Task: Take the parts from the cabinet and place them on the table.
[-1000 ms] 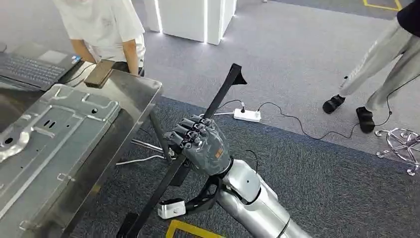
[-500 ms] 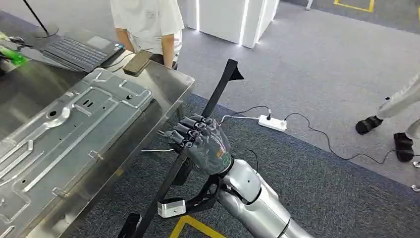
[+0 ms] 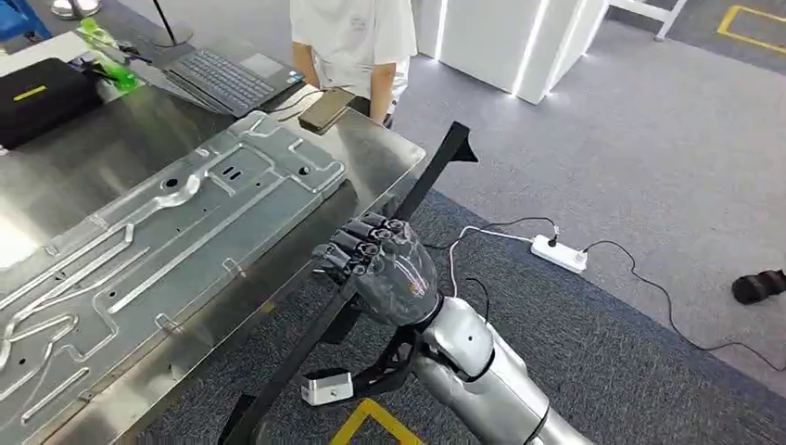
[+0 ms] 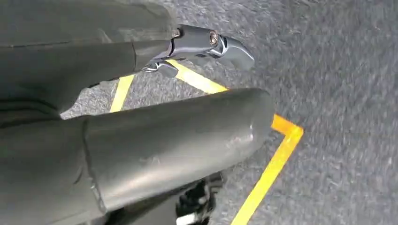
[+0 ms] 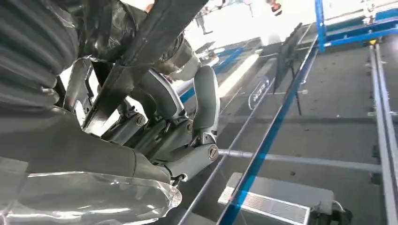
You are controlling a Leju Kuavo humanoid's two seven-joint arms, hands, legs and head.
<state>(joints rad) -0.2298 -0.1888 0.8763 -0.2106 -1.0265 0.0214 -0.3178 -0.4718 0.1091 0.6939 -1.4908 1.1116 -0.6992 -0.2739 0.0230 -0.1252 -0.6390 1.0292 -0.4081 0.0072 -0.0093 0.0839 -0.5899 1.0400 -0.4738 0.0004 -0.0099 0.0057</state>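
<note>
My right hand grips a long black bar near its middle. The bar slants up from the floor side toward the steel table's near corner, its pointed upper end just past the corner. In the right wrist view the fingers wrap around the same bar. A large stamped metal panel lies flat on the table. My left hand hangs over the carpet, thumb and fingers apart, holding nothing.
A person in a white shirt stands at the table's far end. A laptop, a phone and a black case lie on the table. A white power strip with cables lies on the carpet to the right.
The camera has turned toward the table, so the whole scene has slid right and more of the tabletop shows. My right hand keeps the same grip on the black bar.
</note>
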